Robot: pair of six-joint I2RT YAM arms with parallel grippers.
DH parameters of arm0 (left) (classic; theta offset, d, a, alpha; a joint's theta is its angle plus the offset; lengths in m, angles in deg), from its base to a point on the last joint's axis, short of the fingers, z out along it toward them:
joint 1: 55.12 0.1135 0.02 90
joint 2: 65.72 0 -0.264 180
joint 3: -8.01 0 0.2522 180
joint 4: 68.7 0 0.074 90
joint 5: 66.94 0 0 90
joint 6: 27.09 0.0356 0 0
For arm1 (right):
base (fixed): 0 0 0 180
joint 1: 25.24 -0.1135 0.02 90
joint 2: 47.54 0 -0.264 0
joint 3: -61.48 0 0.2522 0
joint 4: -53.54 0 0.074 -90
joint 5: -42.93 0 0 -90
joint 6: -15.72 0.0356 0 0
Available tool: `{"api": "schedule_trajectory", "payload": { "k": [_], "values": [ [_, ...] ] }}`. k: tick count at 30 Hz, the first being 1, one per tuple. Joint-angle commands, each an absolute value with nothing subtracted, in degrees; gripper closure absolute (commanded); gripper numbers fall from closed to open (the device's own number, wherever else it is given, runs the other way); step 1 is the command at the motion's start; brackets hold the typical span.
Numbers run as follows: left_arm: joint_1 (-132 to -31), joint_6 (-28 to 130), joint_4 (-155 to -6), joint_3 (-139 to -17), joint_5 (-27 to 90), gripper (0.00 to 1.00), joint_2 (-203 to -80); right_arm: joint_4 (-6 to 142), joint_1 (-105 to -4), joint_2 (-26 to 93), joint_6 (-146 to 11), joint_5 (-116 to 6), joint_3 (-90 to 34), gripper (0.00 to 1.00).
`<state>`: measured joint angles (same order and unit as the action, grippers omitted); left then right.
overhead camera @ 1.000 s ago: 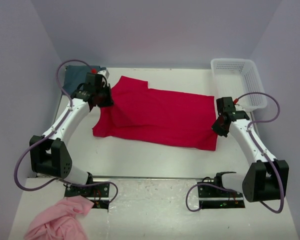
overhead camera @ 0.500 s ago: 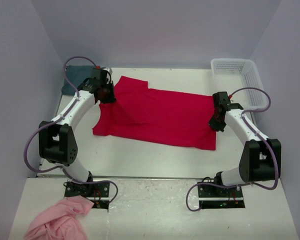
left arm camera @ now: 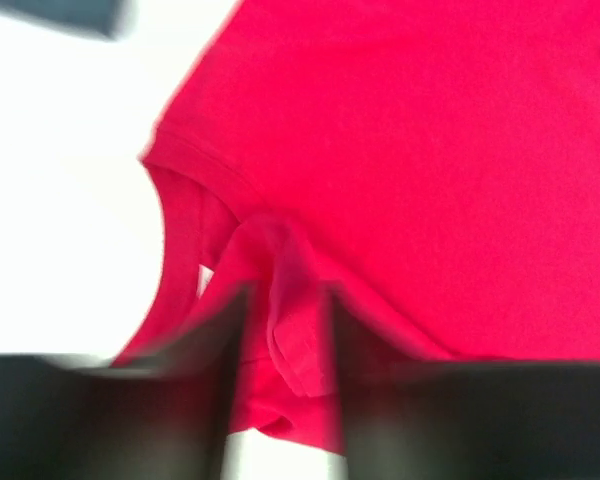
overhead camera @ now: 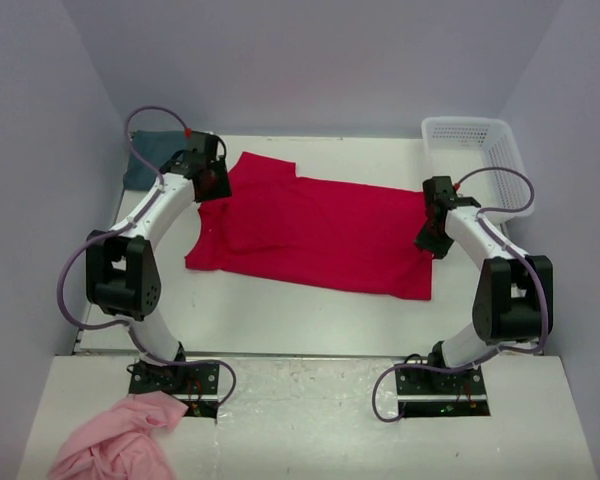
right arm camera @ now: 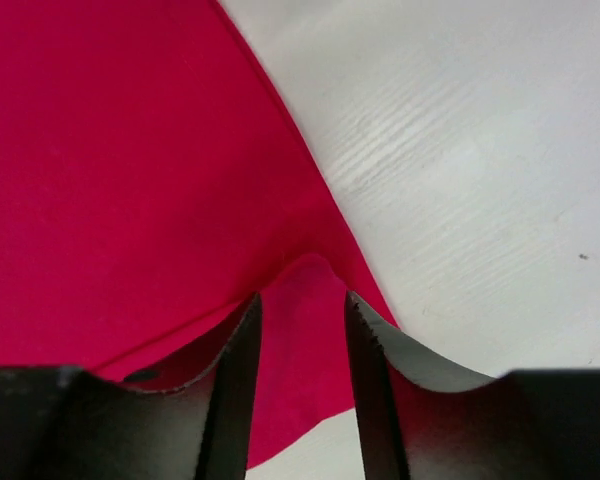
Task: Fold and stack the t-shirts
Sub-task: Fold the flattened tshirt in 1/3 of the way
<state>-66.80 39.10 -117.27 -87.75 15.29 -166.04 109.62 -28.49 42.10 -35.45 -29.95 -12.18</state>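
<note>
The crimson red t-shirt lies spread across the table, folded into a long band. My left gripper hovers low over its back-left corner by the collar. In the left wrist view its fingers stand apart, with a loose ridge of red cloth between them, not pinched. My right gripper is at the shirt's right edge. There its jaws are also apart, over a small hump of red fabric. The teal t-shirt lies neatly folded at the back-left corner, behind the left arm.
A white plastic basket stands at the back right. A pink cloth lies on the near ledge at the bottom left, beside the left arm's base. Purple walls close in the table on three sides.
Both grippers have gone from shut to open and let go of the red cloth. Both arms have swung further back, and the raised fold at the shirt's left has settled flatter.
</note>
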Motion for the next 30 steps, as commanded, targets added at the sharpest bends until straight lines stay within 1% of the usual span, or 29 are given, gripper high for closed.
{"api": "schedule_trajectory", "payload": {
  "k": [1, 2, 3, 4, 6, 7, 8, 10, 11, 12, 13, 14, 15, 16, 17, 19, 22, 24, 30],
  "values": [
    [-67.94, 38.57, -114.63, -90.92, 7.25, 0.44, -160.04, 109.04, -28.41, 41.49, -36.23, -23.79, -18.19, 0.58],
    [-68.38, 39.09, -114.45, -89.78, 6.63, 0.31, -158.9, 109.57, -28.58, 41.23, -36.49, -22.82, -19.25, 0.52],
    [-68.91, 39.88, -113.76, -88.64, 6.1, 0.01, -157.49, 110.01, -28.93, 40.18, -37.01, -22.29, -21.08, 0.47],
    [-69.96, 39.97, -114.27, -87.67, 3.92, 0.0, -154.96, 110.27, -29.28, 39.3, -37.97, -22.37, -21.71, 0.38],
    [-69.97, 37.88, -116.03, -84.09, 3.72, 0.0, -152.4, 109.75, -30.77, 35.8, -40.08, -24.11, -21.98, 0.27],
    [-69.97, 37.08, -116.82, -82.58, 3.72, 0.0, -149.6, 109.4, -31.3, 34.56, -40.53, -25.7, -21.98, 0.23],
    [-69.97, 36.12, -118.22, -80.91, 3.81, 0.0, -148.27, 109.31, -31.92, 33.42, -40.88, -27.37, -21.98, 0.23],
    [-69.62, 35.05, -118.32, -74.94, 6.78, 0.07, -144.15, 107.82, -34.81, 30.09, -43.51, -33.93, -20.93, 0.24],
    [-69.27, 34.18, -118.93, -73.35, 7.58, 0.15, -143.25, 107.47, -37.78, 29.2, -43.96, -35.89, -20.41, 0.25],
    [-68.05, 33.74, -118.93, -71.77, 8.63, 0.41, -142.37, 107.03, -39.21, 28.4, -44.74, -37.47, -19.27, 0.26],
    [-66.9, 33.73, -118.24, -68.36, 12.56, 0.56, -140.88, 106.41, -40.7, 27.87, -44.4, -38.97, -18.56, 0.32],
    [-65.5, 33.73, -117.45, -67.11, 14.77, 0.71, -140.7, 105.71, -41.76, 27.26, -43.97, -39.94, -17.86, 0.6],
    [-62.61, 33.39, -117.18, -66.05, 17.15, 1.0, -140.61, 104.66, -43.16, 26.99, -43.87, -40.91, -15.94, 0.79],
    [-61.37, 33.29, -117.09, -64.56, 21.26, 1.0, -141.21, 103.61, -43.7, 27.08, -43.61, -41.18, -15.22, 0.98],
    [-60.4, 33.47, -116.48, -63.94, 22.69, 1.0, -141.57, 103.6, -43.88, 27.69, -43.26, -41.62, -14.95, 1.0],
    [-58.99, 34.35, -116.04, -63.06, 27.08, 1.0, -143.58, 103.07, -44.23, 28.65, -43.95, -43.37, -14.16, 1.0],
    [-58.81, 34.79, -115.6, -62.44, 30.6, 1.0, -147.27, 102.11, -44.75, 31.55, -43.87, -46.71, -13.37, 1.0],
    [-58.81, 34.53, -114.63, -61.39, 30.7, 1.0, -148.42, 101.4, -45.71, 34.0, -43.09, -48.47, -12.23, 1.0],
    [-58.81, 34.79, -112.61, -60.42, 30.44, 1.0, -151.85, 99.11, -48.01, 40.25, -41.94, -48.74, -12.22, 1.0]
  ]
}}
